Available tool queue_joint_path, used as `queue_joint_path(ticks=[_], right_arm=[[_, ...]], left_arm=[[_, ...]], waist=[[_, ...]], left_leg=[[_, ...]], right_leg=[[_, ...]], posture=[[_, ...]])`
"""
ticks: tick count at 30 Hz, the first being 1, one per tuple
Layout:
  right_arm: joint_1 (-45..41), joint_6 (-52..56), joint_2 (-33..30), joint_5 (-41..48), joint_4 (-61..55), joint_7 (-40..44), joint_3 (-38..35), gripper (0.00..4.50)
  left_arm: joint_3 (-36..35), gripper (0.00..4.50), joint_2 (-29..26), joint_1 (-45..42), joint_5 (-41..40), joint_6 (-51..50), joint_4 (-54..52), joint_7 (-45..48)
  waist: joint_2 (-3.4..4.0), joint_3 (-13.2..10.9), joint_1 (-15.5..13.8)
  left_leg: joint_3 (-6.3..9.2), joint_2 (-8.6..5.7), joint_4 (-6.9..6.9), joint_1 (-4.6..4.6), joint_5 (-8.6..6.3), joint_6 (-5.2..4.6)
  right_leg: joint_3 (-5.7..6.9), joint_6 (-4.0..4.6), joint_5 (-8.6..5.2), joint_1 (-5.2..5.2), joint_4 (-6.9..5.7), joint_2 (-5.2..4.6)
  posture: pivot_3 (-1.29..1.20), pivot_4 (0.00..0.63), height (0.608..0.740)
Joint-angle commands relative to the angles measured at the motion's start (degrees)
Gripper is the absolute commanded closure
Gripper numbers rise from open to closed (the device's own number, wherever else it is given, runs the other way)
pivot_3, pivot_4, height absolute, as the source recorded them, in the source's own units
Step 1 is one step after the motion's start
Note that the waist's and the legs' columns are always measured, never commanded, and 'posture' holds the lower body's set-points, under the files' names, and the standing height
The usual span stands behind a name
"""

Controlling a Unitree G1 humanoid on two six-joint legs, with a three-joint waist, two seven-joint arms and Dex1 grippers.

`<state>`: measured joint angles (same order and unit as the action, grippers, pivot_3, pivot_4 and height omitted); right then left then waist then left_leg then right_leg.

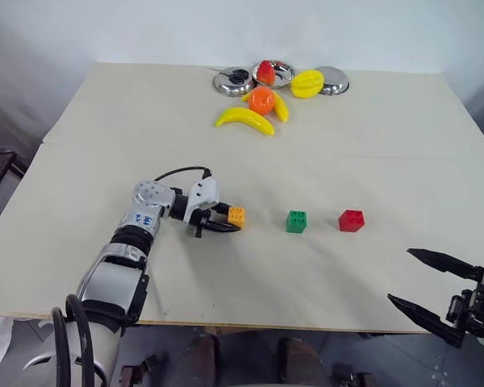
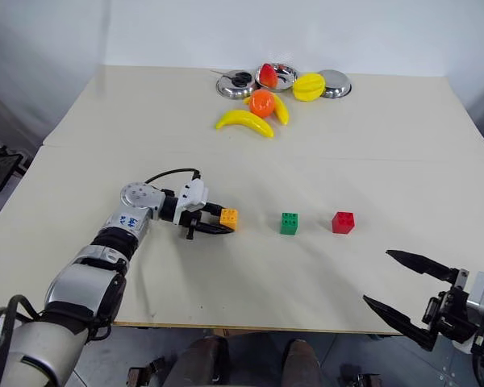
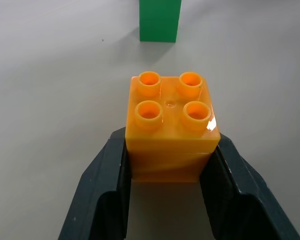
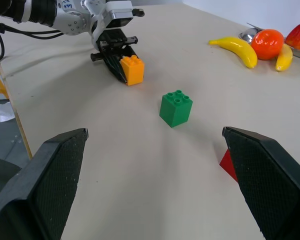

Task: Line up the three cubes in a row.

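Right claw (image 1: pixel 436 294) spread, idle. Left claw (image 1: pixel 226 220) clamps orange cube (image 1: pixel 236 215) by its smooth sides; looks light, rigid, probably slick. Green cube (image 1: pixel 297 222) next.

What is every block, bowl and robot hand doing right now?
Orange cube: upright on the table, gripped by the left gripper.
Green cube: upright, free.
Red cube: upright, free.
Left gripper: shut on the orange cube.
Right gripper: open, holding nothing.
Middle bowl: holds a red toy fruit.
Right bowl: upside down, yellow toy fruit in front.
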<state>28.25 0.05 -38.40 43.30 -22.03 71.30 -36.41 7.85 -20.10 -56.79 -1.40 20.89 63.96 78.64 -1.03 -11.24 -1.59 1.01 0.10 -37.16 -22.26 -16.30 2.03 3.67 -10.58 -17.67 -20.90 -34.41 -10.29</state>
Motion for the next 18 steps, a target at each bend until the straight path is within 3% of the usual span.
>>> queue_joint_path(ticks=[1,12,18], right_arm=[[-0.07,-0.22,0.39,0.35,-0.52,-0.02,-0.25,0.00],[0.44,-0.81,1.73,-0.15,-1.20,-0.22,-0.03,0.00],[0.15,-0.77,2.23,-0.56,-1.22,-0.44,0.44,0.00]], left_arm=[[0.14,2.99,0.72,-2.44,1.32,1.58,2.17,0.16],[-0.79,2.99,1.62,-4.56,3.40,2.12,6.66,-2.07],[-3.39,1.11,1.03,-4.51,1.79,3.10,7.01,-4.19]], waist=[[0.00,0.00,0.02],[-0.01,0.00,0.05],[-0.01,0.00,0.05]], left_leg=[[0.00,0.00,0.00,0.00,0.00,0.00],[0.00,0.00,0.01,0.00,0.00,0.00],[0.01,0.00,0.00,0.00,0.00,0.00]], right_leg=[[0.00,0.00,0.00,0.00,0.00,0.00],[0.00,0.00,0.00,-0.01,0.00,0.00],[0.00,0.00,0.00,-0.01,-0.01,0.00]], posture=[[0.00,0.150,0.740],[0.00,0.150,0.740],[0.00,0.150,0.740]])
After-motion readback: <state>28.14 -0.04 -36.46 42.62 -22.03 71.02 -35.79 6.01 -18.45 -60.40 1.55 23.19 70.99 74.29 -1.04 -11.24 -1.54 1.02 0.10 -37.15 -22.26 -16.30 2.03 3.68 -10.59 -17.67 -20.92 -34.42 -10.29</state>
